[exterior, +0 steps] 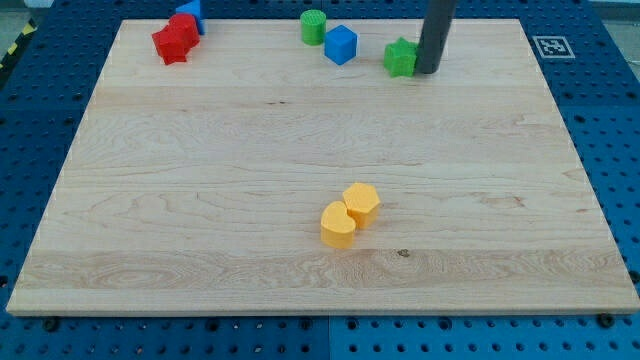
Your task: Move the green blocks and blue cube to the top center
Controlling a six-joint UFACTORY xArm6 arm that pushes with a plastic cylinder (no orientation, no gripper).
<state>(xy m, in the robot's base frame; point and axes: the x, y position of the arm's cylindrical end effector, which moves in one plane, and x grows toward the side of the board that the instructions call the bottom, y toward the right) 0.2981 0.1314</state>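
Nearest the view's bottom lay two yellow blocks, a yellow heart (338, 225) and a yellow hexagon (361, 200), touching each other below the board's middle.

Up at the task's things: the blue cube (341, 44) sat near the top edge, about at top centre. Just to its left, apart from it, stood the green cylinder (313, 26), close to the top edge. To the cube's right, apart from it, sat the green star (401, 57), a little lower than the cube.

My tip (428, 71) stood on the board just at the star's right side, touching it or nearly so; I could not tell which. The rod rose straight from there out of the view's top. It carried no fingers to open or close, and it gripped nothing.

Farther out, in the top left corner, two red blocks clustered together: a red star (172, 44) and a second red block (186, 25) right behind it, its shape unclear. A blue block (193, 10) peeked out just behind them at the top edge, mostly hidden, shape unclear.

All of this rested on the wooden board (200, 200), which lay on a blue pegboard table (610, 150). A black-and-white marker (554, 46) sat just off the board's top right corner.
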